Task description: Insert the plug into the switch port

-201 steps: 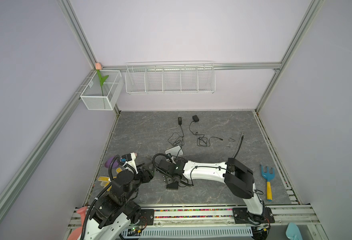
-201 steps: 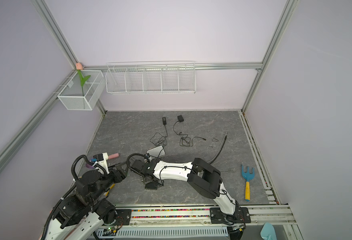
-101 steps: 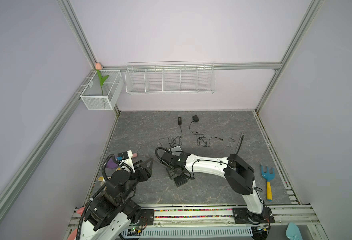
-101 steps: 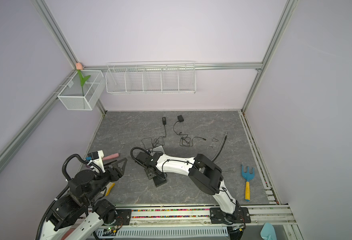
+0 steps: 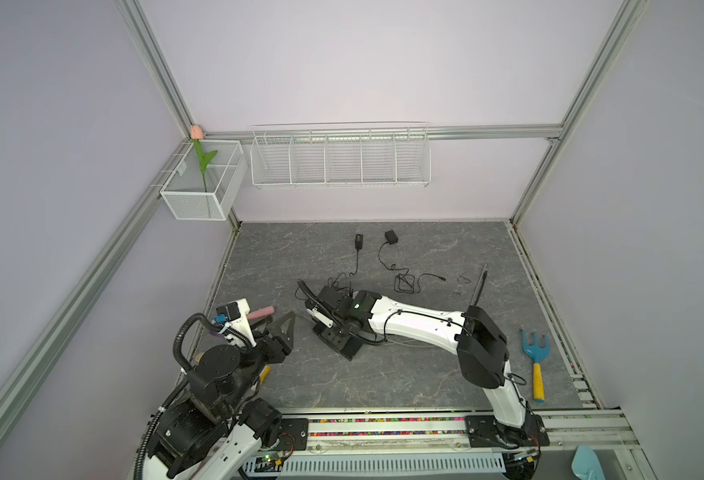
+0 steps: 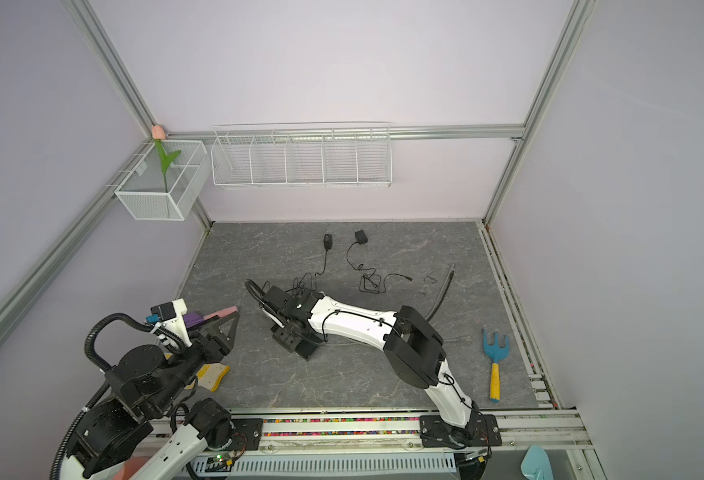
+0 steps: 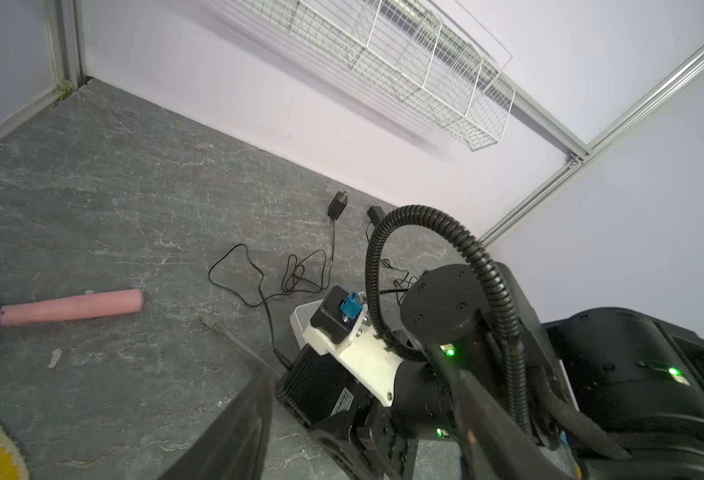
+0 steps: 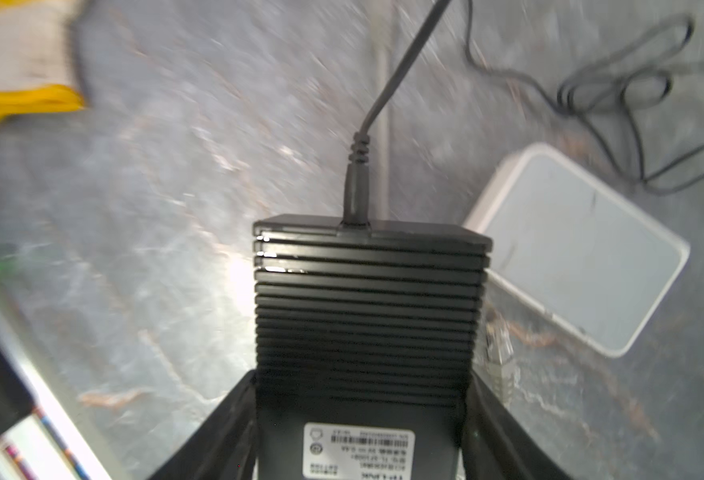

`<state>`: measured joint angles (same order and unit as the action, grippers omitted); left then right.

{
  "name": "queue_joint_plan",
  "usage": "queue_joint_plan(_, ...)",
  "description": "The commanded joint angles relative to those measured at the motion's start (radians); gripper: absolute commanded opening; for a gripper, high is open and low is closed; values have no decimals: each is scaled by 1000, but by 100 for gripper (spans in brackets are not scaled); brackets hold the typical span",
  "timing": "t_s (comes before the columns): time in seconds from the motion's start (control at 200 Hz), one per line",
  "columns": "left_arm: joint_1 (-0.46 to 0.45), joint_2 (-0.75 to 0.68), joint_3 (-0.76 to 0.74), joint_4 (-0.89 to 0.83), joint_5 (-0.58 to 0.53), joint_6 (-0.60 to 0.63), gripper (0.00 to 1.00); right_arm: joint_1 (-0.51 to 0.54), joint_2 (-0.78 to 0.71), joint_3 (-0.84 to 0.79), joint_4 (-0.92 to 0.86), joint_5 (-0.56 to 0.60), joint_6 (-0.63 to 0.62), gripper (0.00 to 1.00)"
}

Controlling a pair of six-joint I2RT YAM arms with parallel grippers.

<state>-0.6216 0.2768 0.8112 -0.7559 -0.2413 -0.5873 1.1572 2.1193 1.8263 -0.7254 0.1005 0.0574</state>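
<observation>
1. While a tulip (image 5: 205,162) stands in the wall basket (image 5: 194,205), a top view shows the switch (image 5: 350,350) near the middle of the worktop (image 5: 383,382).
2. Left wrist: left fingers (image 7: 234,432) spread apart.
3. Right wrist: right fingers (image 8: 234,424) pinch the switch, black plug (image 8: 356,183) seated, grey plug (image 8: 498,343) beside.

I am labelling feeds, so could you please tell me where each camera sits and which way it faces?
Top views: high in front, looking down at the table; left arm, right arm show.
Left wrist: on the left arm, facing the back wall; own finger, right arm show.
Right wrist: on the right arm, looking along the right pincer gripping the switch.
Shared: both wrist views show the switch.
</observation>
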Motion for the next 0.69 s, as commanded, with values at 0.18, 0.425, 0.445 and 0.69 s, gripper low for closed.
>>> queue_joint_plan(0.18,3,-21,43,-73,-46,29,68,64,187,230,-69,-165,-205,38)
queue_joint_plan(0.425,3,-24,37,-74,-50,23,68,70,249,266,-111,-158,-240,40)
queue_joint_plan(0.445,3,-22,37,-73,-50,24,68,70,250,264,-111,-153,-241,40)
queue_joint_plan(0.69,3,-11,36,-65,-40,23,68,69,227,214,-118,-133,-251,62)
